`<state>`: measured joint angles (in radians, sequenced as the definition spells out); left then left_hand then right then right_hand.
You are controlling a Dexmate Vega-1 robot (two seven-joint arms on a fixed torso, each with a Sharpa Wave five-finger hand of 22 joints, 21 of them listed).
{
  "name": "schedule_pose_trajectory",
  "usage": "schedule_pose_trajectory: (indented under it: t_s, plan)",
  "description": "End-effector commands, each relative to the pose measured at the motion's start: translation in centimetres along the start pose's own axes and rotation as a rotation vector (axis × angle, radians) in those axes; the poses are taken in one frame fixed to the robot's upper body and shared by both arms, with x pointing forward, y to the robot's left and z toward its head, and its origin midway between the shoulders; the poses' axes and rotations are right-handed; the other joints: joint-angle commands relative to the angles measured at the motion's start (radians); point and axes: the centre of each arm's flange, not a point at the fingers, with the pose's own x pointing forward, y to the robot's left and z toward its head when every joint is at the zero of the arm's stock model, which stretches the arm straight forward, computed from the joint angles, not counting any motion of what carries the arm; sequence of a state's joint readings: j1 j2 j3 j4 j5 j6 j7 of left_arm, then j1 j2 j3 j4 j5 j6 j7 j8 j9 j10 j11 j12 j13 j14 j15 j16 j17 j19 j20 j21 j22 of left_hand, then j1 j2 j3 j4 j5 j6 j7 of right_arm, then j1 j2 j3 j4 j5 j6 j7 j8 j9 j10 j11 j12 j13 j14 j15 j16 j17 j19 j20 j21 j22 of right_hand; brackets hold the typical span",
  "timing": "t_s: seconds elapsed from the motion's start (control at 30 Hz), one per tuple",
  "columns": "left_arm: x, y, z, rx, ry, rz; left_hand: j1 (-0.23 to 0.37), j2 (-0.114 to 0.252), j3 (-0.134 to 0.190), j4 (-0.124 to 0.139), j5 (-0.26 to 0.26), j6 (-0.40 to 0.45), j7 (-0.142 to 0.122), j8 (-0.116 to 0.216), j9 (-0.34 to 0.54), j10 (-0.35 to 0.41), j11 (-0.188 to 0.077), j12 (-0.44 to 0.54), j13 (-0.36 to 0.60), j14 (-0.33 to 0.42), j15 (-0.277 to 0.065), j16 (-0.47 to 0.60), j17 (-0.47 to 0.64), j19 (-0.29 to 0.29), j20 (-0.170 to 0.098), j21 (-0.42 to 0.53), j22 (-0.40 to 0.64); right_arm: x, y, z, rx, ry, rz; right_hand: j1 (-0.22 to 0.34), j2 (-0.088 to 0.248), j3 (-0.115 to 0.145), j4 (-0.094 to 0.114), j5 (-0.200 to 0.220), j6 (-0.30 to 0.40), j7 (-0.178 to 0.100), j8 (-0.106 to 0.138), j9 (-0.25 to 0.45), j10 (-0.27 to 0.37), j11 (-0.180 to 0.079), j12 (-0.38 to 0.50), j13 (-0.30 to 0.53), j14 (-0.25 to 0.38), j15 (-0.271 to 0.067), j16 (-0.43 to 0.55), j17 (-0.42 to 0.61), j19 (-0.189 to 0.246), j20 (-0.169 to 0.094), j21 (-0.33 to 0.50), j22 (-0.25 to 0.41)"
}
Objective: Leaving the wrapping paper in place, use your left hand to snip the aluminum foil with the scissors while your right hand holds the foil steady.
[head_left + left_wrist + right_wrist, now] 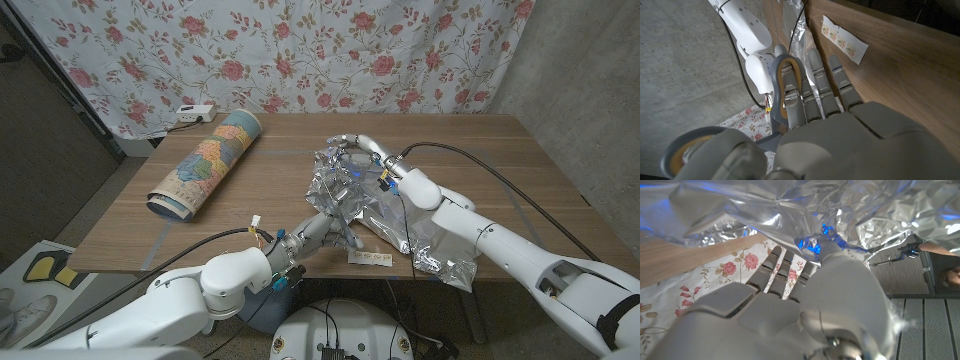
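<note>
Well, the left hand (322, 229) is gripping the scissors (785, 82), fingers threading the handles, while the right hand (372, 160) is pinching the crinkly, tear-prone foil (385, 215) lying on the desk (280, 140); best holding its edge

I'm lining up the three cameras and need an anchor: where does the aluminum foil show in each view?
Head view: the aluminum foil lies crumpled at the table's middle right, under the right hand.
Left wrist view: a strip of foil beyond the left hand's fingers, beside the scissors' handle loop.
Right wrist view: foil spreads beyond the right hand's fingers.
Shared landmark: the wooden table.
</note>
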<state>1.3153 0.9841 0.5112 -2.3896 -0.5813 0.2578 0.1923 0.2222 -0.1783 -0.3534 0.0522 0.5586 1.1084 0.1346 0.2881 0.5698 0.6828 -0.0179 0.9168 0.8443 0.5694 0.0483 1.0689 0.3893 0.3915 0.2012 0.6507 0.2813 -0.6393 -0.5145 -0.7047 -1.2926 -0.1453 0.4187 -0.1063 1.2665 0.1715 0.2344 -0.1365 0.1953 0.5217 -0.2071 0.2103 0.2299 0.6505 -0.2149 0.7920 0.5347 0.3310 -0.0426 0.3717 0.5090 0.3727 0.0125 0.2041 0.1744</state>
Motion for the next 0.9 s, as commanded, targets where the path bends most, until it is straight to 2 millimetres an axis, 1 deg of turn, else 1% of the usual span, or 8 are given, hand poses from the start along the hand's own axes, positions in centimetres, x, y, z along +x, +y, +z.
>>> schedule_pose_trajectory:
  t_s: [0.03,0.2,0.27,0.63,0.9]
  plan:
    - [-0.1,-0.3,0.0,-0.027,-0.025,0.025,-0.029,-0.01,-0.01,0.004,0.005,-0.044,0.057,-0.002,0.004,0.06,0.063,0.049,0.011,0.0,0.01,-0.002,0.003,-0.007,0.002,-0.002,0.005,-0.4,0.5,-0.2,0.002,0.001,0.012,0.009,-0.002,-0.002,-0.001,-0.002,0.007,-0.001,-0.005,0.004,0.012,-0.002,0.008,0.005,0.004,-0.188,-0.001,0.005,0.007,0.0,-0.001,0.002]
    - [0.0,-0.4,-0.2,-0.051,-0.025,0.027,-0.044,-0.009,-0.01,0.008,0.005,-0.043,0.058,-0.004,0.003,0.06,0.065,0.05,0.014,0.001,0.011,-0.001,0.003,-0.008,0.002,-0.002,0.006,-0.7,0.6,-0.3,0.01,-0.008,0.005,0.009,-0.002,-0.003,-0.001,-0.002,0.013,-0.002,-0.003,0.004,0.014,-0.002,0.007,-0.001,0.004,-0.187,-0.003,0.007,0.006,-0.001,-0.002,0.002]
    - [0.0,-0.5,-0.3,-0.062,-0.022,0.019,-0.048,-0.008,-0.009,0.01,0.005,-0.043,0.059,-0.005,0.003,0.056,0.065,0.05,0.016,0.0,0.011,0.0,0.005,-0.008,0.003,-0.002,0.006,-0.9,0.6,-0.2,0.009,-0.01,-0.002,0.012,-0.002,-0.003,-0.002,-0.003,0.02,-0.002,-0.001,0.003,0.033,-0.003,0.014,-0.003,0.005,-0.188,-0.006,0.009,0.005,-0.002,-0.003,0.002]
    - [0.4,-0.8,-0.6,-0.098,-0.015,-0.021,-0.077,-0.006,-0.008,0.016,0.009,-0.048,0.059,-0.01,0.009,0.052,0.064,0.045,0.013,-0.008,0.013,-0.001,0.005,-0.011,0.005,-0.003,0.008,-1.7,0.4,-0.1,0.011,-0.02,-0.006,0.014,-0.007,-0.009,-0.003,-0.014,0.034,-0.002,0.002,0.0,0.059,-0.003,0.015,-0.023,0.008,-0.187,-0.01,0.014,0.007,-0.006,-0.003,0.001]
    - [0.7,-1.0,-0.3,-0.083,-0.013,-0.042,-0.086,-0.008,-0.007,0.016,0.011,-0.058,0.052,-0.016,0.01,0.038,0.06,0.044,0.02,-0.016,0.015,-0.003,0.005,-0.015,0.004,-0.005,0.008,-2.2,0.4,-0.9,0.046,-0.011,-0.006,0.017,-0.003,-0.011,-0.001,-0.016,0.044,-0.003,0.003,-0.002,0.066,-0.003,0.008,-0.039,0.015,-0.188,-0.01,0.021,0.01,-0.026,-0.002,0.001]
